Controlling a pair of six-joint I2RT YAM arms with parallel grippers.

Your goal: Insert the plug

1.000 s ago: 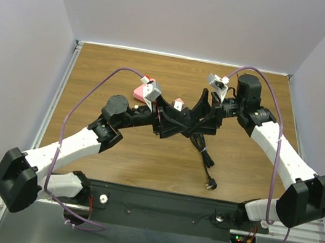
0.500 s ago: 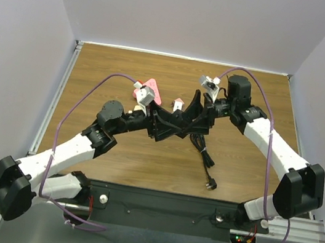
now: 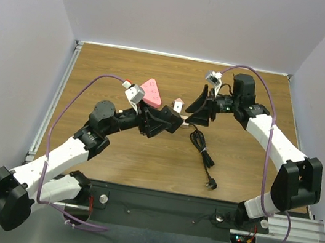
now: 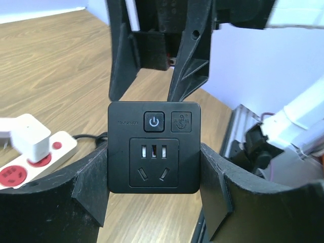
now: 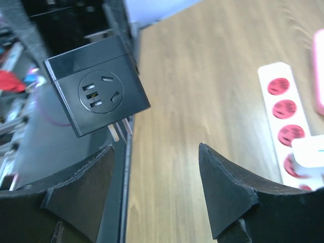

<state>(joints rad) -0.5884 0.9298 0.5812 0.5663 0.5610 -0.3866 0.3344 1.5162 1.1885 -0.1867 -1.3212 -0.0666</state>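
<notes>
My left gripper (image 4: 154, 174) is shut on a black square plug adapter (image 4: 154, 147), gripping its two sides, socket face and power button toward the camera. In the top view this gripper (image 3: 169, 121) holds it above the table's middle. The right wrist view shows the adapter (image 5: 96, 104) in the air with metal prongs (image 5: 119, 130) sticking out below. My right gripper (image 5: 157, 167) is open and empty, a short way from the adapter, and shows in the top view (image 3: 197, 107). A white power strip with red sockets (image 5: 285, 119) lies on the table, also in the left wrist view (image 4: 30, 164).
A white cube plug (image 4: 24, 137) sits in the power strip (image 3: 178, 105). A pink triangular object (image 3: 152, 91) lies behind the left arm. A black cable (image 3: 203, 150) runs toward the front and ends in a loose plug (image 3: 211, 183).
The two grippers, close together at the middle before, have drawn apart. My left arm pulled back left with the black adapter; my right gripper moved slightly toward the back and stands open.
</notes>
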